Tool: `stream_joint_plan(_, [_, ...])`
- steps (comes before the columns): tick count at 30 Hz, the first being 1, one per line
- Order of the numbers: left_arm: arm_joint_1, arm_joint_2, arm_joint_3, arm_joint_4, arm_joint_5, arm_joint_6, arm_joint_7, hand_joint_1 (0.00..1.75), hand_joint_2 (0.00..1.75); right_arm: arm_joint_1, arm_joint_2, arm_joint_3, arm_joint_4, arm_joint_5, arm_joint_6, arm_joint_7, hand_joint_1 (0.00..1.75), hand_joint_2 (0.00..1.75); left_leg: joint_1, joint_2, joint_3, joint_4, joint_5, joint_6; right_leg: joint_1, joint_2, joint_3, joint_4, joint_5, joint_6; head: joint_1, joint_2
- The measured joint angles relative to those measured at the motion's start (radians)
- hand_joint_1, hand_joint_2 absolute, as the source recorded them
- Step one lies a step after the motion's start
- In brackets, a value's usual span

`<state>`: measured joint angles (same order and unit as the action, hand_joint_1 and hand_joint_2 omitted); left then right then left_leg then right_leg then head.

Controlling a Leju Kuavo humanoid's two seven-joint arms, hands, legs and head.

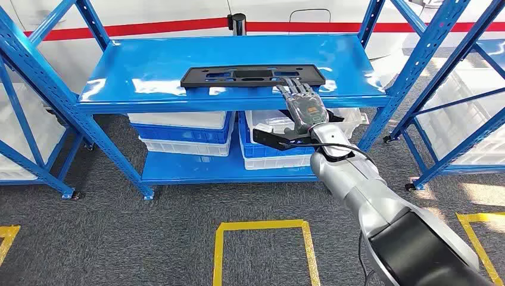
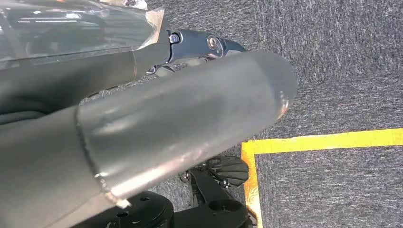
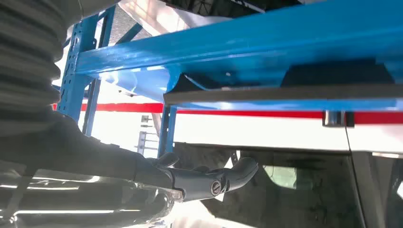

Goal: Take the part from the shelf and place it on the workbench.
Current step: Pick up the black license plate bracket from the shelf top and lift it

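Flat black part [image 1: 253, 75] lies on the blue shelf's [image 1: 149, 65] top deck, near the front edge. Right hand [image 1: 302, 104] reaches up to its right end, fingers spread flat over the edge, not touching. White and blue bins [image 1: 181, 134] sit on the lower deck. Floor: grey carpet, yellow tape [image 1: 262, 225].

Flat black slotted part [image 1: 253, 75] lies lengthwise on blue shelf [image 1: 149, 65]

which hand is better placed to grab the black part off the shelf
Right. The right hand is raised at the front edge of the blue shelf, fingers reaching over the black part. The left wrist view looks down at the carpet.
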<state>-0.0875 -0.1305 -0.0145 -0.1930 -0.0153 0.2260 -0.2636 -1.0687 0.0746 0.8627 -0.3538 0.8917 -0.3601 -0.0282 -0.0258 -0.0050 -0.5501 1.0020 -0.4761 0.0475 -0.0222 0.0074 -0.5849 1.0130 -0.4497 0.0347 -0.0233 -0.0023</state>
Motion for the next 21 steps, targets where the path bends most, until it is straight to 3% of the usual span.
stream_joint_plan(17, [-0.002,0.003,0.0,0.0,-0.003,-0.002,0.005,0.0,0.0,0.013,0.008,0.0,0.019,0.017,0.0,0.009,0.0,1.75,0.0,0.0,0.0,0.0,0.0,0.0,0.0,0.0,0.0,0.0,0.0,0.0,0.0,0.0])
stream_joint_plan(21, [-0.002,0.006,0.0,0.0,-0.005,0.003,0.005,0.0,0.0,0.014,0.009,-0.001,0.019,0.017,-0.002,0.009,0.0,1.75,0.0,-0.001,-0.005,0.01,-0.004,0.006,-0.014,0.0,-0.001,-0.005,0.003,0.005,0.0,0.0])
